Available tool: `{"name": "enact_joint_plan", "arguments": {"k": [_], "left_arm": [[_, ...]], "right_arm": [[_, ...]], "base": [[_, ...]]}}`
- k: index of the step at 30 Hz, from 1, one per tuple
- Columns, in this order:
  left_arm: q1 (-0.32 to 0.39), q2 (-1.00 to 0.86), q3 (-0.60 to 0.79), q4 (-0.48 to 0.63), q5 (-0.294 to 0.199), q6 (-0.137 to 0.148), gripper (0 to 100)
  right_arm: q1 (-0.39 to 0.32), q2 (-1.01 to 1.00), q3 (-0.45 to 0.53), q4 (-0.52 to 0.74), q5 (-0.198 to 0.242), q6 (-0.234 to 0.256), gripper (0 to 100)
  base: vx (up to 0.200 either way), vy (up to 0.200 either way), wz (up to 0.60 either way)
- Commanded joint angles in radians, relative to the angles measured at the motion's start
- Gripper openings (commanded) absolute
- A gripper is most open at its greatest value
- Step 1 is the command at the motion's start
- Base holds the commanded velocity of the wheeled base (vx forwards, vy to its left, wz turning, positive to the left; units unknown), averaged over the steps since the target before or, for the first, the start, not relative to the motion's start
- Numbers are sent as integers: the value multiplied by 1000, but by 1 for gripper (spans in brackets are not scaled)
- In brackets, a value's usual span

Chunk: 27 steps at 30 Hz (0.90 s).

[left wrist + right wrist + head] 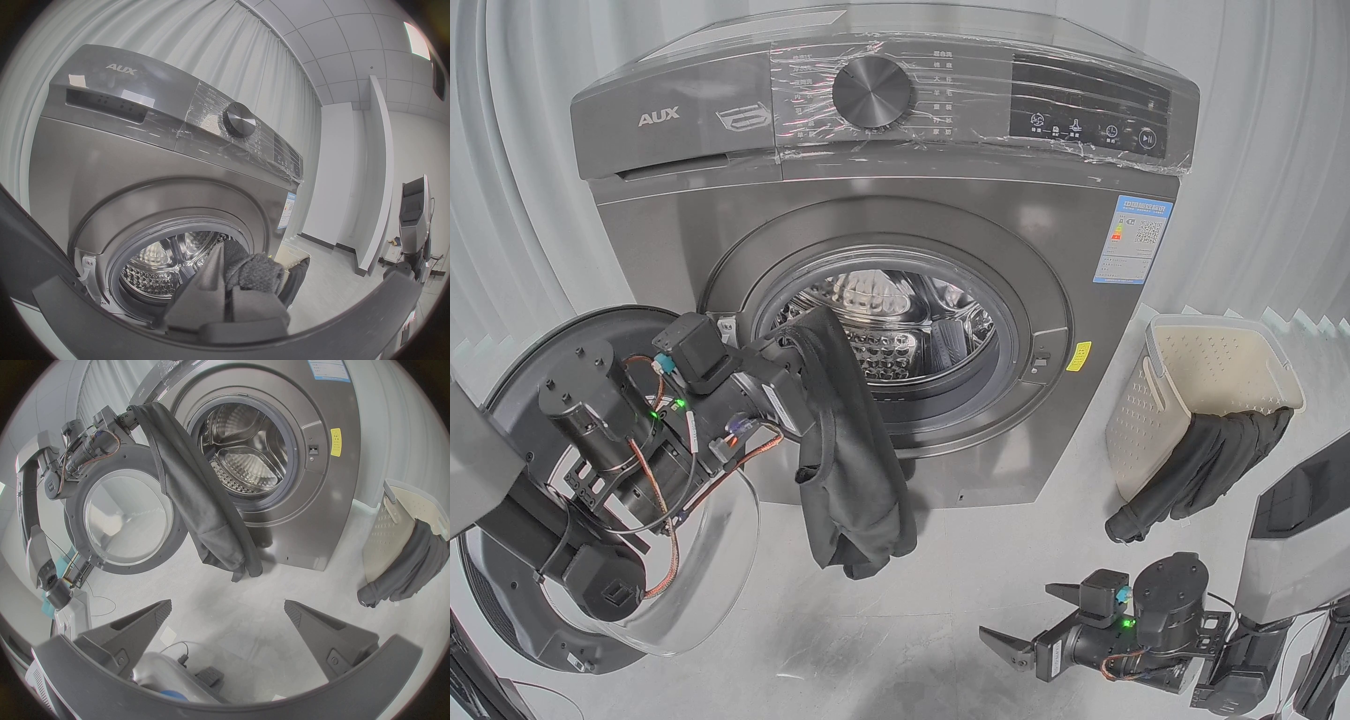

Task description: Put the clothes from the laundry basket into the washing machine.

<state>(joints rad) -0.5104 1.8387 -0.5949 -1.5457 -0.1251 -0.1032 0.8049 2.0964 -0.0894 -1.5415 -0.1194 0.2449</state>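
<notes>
Loading step: left hand [232, 286] clamped on a dark garment [853, 469] at the washer [1012, 234] door rim, cloth hanging outside, needing a push into the drum [891, 319]; right hand [1017, 617] apart, low near the basket [1200, 375], second garment [1200, 459] draped on it.

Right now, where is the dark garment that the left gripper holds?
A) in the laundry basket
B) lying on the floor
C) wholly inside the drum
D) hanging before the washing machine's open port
D: the left gripper, shut on the dark garment, holds it hanging before the washing machine's opening.
</notes>
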Motion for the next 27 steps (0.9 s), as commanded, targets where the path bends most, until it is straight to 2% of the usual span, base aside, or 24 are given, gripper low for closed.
{"name": "enact_joint_plan", "arguments": {"k": [1,3,4,8,15,22,27], "left_arm": [[-7,7,0,-1,2,0,0],[-16,7,-2,-1,4,0,0],[-22,7,-2,-1,5,0,0],[-45,-3,1,-1,5,3,0],[-76,-4,-17,-1,5,5,0],[-83,4,-31,-1,5,5,0],[-83,5,-33,-1,5,7,0]], "right_arm": [[-7,31,-138,0,-5,-4,100],[-10,45,-188,-2,-16,-4,100],[-6,54,-251,-2,-17,5,100],[-7,60,-328,0,-36,13,100],[-32,82,-432,15,18,2,100],[-30,120,-506,63,27,-21,100],[-33,203,-616,75,30,-24,100]], "base": [[0,0,0],[0,0,0],[0,0,0],[0,0,0],[0,0,0],[0,0,0],[0,0,0]]}}
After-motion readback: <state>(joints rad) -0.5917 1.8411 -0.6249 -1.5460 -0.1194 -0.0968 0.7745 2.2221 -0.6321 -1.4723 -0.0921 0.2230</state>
